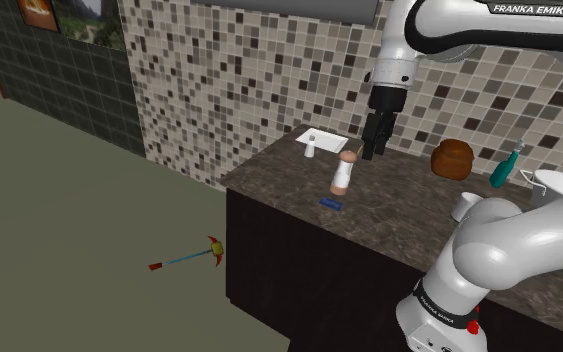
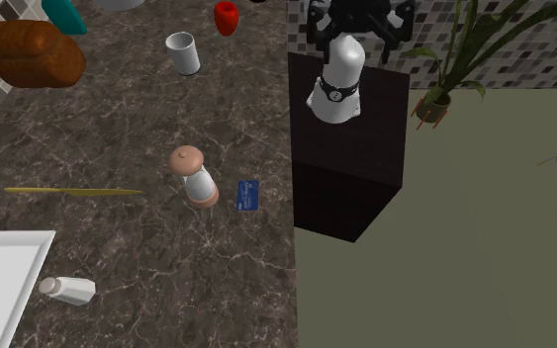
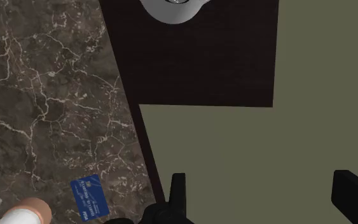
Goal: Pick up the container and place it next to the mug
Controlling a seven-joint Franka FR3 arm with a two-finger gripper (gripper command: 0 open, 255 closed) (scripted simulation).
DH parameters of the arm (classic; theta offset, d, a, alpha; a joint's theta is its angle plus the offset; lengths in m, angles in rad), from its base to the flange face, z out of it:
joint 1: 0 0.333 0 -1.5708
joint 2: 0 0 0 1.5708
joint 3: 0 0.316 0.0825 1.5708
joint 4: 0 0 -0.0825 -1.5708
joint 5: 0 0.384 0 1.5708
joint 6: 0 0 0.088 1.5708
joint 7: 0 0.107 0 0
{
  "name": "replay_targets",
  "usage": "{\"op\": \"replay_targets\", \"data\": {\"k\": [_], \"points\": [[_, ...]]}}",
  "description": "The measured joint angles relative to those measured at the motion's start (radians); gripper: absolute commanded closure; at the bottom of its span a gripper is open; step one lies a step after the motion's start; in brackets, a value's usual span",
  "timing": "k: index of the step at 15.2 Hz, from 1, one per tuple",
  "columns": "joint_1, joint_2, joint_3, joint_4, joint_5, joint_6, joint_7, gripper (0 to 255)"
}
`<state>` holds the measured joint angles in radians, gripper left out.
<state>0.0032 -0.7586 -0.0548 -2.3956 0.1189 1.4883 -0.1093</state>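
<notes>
Black pincer [image 1: 372, 152] should get right over the white, peach-capped round container [image 1: 344, 172] first

Pincer hangs spread wide, holding and touching nothing; container stands on the dark veined bench [image 1: 399, 225] below it, off to one side, outside the gap; slide across, then go straight down, I think.

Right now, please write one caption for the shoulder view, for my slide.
Open gripper hangs clear of the upright pink-capped container; a blue card lies beside it on the dark counter.
</notes>
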Motion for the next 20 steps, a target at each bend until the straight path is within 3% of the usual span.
{"op": "replay_targets", "data": {"k": [4,13,20], "points": [[-0.010,0.039,-0.036,-0.002,-0.027,0.044,-0.050,0],[-0.051,0.221,-0.205,0.025,-0.120,0.218,-0.279,0],[-0.061,0.434,-0.330,0.144,-0.119,0.327,-0.465,0]]}}
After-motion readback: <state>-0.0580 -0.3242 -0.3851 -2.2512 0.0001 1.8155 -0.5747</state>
